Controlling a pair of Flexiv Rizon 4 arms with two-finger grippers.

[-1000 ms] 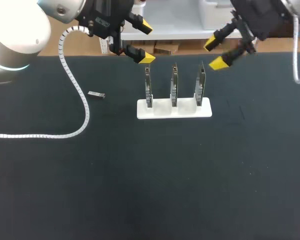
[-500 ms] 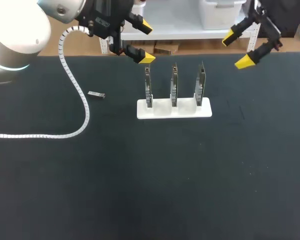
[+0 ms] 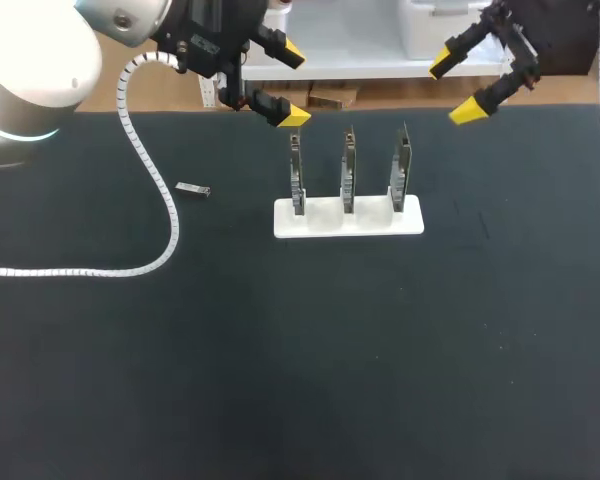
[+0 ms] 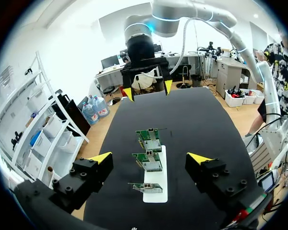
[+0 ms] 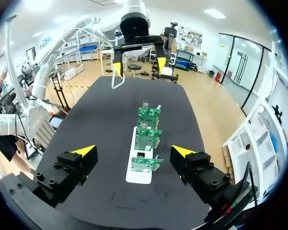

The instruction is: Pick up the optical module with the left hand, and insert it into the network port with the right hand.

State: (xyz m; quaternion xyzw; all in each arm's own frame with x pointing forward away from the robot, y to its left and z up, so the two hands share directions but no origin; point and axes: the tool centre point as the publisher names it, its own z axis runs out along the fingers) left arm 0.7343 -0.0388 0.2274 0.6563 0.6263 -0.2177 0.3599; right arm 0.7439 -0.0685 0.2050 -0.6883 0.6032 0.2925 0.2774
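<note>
The optical module [image 3: 193, 189], a small grey metal block, lies on the black table left of the white stand [image 3: 348, 220]. Three upright circuit boards [image 3: 348, 165] with network ports stand in that holder. My left gripper [image 3: 292, 86] hangs open above the stand's left end, well to the right of the module and high above it. My right gripper [image 3: 455, 88] is open and empty above and behind the stand's right end. In the left wrist view my left gripper [image 4: 150, 158] frames the boards [image 4: 149, 160]; the module just shows at the bottom edge there. In the right wrist view my right gripper [image 5: 133, 151] looks down on the stand [image 5: 137, 178].
A white ribbed cable conduit [image 3: 150, 180] trails from my left arm in a loop across the table's left side, passing close to the module. The table's far edge runs just behind both grippers.
My right gripper has drawn back at the same height from above the rightmost board toward the table's far edge. The left arm, module and stand have not moved.
</note>
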